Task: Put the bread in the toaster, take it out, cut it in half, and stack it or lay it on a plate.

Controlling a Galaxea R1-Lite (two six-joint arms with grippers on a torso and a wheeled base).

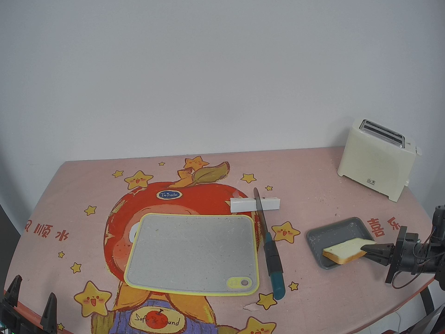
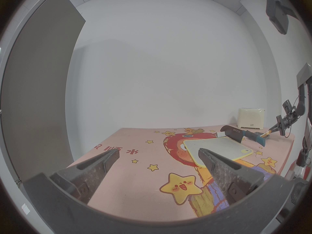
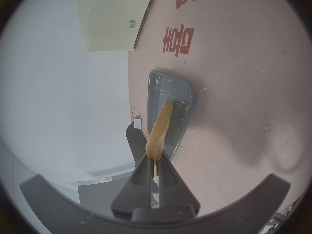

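**Bread gripped at the plate, toaster not yet loaded**

The worktop [image 1: 324, 182] holds a cutting board [image 1: 192, 251] at centre, likely set there for the cut, and a toaster [image 1: 378, 163] far right, slots up. A knife [image 1: 271, 251] lies beside the board. The bread [image 1: 345, 251] rests over the grey plate [image 1: 324, 235], its edge clenched in the right pincer [image 1: 371, 247], probably for carrying to the toaster. The left pincer [image 2: 159, 161] hangs released over the near left corner. Red characters mark the worktop; the toaster bears a small logo.
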